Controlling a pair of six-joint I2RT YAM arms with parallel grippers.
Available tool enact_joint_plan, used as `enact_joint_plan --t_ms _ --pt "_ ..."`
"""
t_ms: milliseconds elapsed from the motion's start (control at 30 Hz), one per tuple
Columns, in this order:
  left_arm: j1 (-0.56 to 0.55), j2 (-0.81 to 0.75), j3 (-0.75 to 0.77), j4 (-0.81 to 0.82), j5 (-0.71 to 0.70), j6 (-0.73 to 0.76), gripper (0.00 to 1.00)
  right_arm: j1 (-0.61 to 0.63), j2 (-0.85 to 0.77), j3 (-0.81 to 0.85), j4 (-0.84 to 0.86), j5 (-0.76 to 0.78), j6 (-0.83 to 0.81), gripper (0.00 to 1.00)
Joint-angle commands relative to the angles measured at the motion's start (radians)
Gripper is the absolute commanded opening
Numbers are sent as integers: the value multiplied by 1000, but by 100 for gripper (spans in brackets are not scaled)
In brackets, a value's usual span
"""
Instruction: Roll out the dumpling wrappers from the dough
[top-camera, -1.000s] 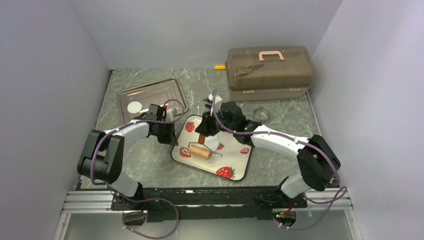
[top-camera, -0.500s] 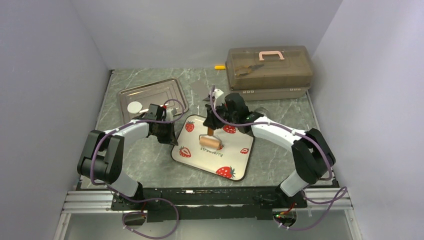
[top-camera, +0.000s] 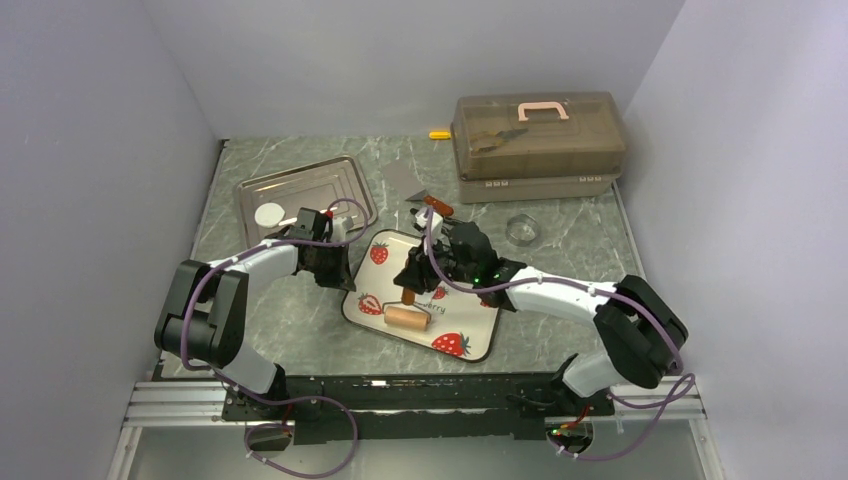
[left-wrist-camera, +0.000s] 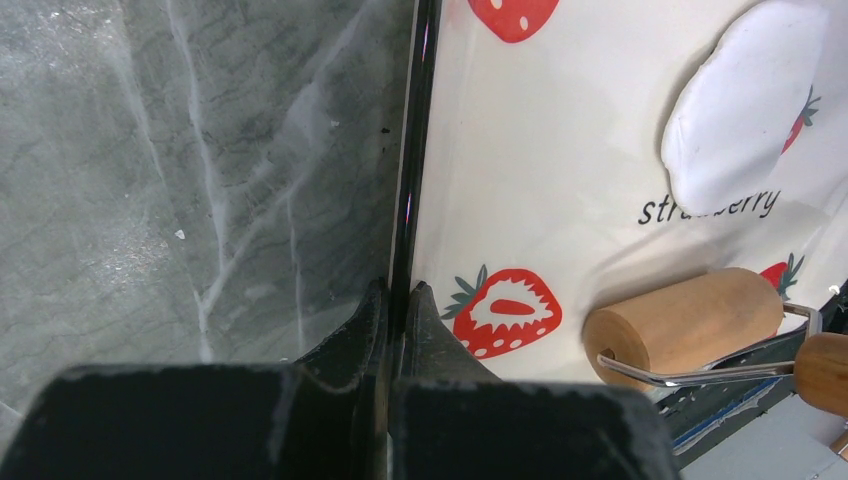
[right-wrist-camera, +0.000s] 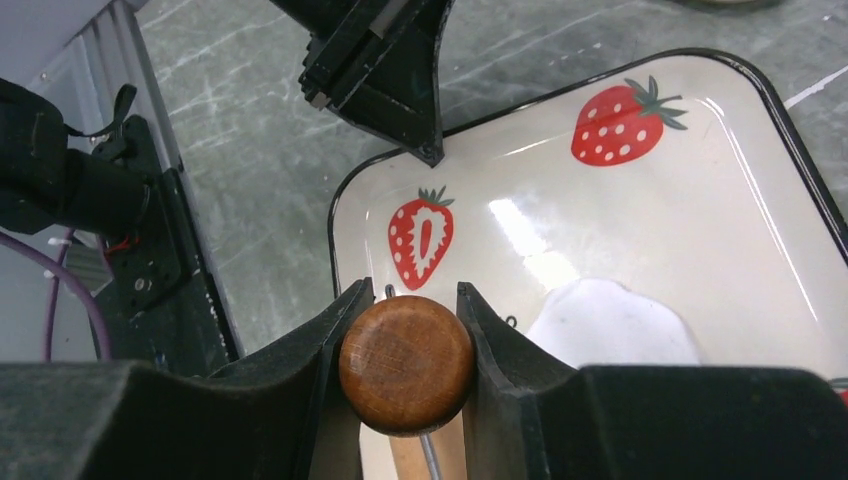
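The strawberry plate (top-camera: 476, 320) lies in the middle of the table. On it rests a flattened white patch of dough (left-wrist-camera: 745, 110), which the right wrist view shows just beyond the fingers (right-wrist-camera: 610, 325). My left gripper (left-wrist-camera: 400, 290) is shut on the plate's black left rim (left-wrist-camera: 412, 150). My right gripper (right-wrist-camera: 413, 287) is shut on the round brown knob of the roller's handle (right-wrist-camera: 405, 363). The wooden roller (top-camera: 408, 317) sits on the near part of the plate, short of the dough. One round white dumpling wrapper (top-camera: 269, 214) lies in the metal tray (top-camera: 320, 180).
A brown toolbox with a pink handle (top-camera: 538, 135) stands at the back right. In front of it lies a clear round ring (top-camera: 522, 229). A flat grey scraper (top-camera: 405, 182) lies behind the plate, and a small yellow object (top-camera: 439, 134) by the back wall.
My right gripper pushed the roller away across the plate, then drew it back toward the near edge. The left gripper has kept its hold on the rim.
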Motion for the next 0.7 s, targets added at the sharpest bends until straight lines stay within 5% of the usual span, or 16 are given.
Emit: enact_joint_plan --t_ms 0,133,233,367,667 --pt "16 -20 4 12 -73 15 0 -3 -38 109 -249 22 -74 0" --pt "16 -27 1 13 -77 15 0 -37 -96 242 -231 13 -11 0" --pt "16 -34 -1 13 -83 14 0 -75 -115 249 -230 206 43 0" --pt "17 -28 1 11 -82 14 0 -73 -120 173 -167 466 41 0" --pt "17 -21 1 10 -77 14 0 -90 -29 -60 -109 603 91 0"
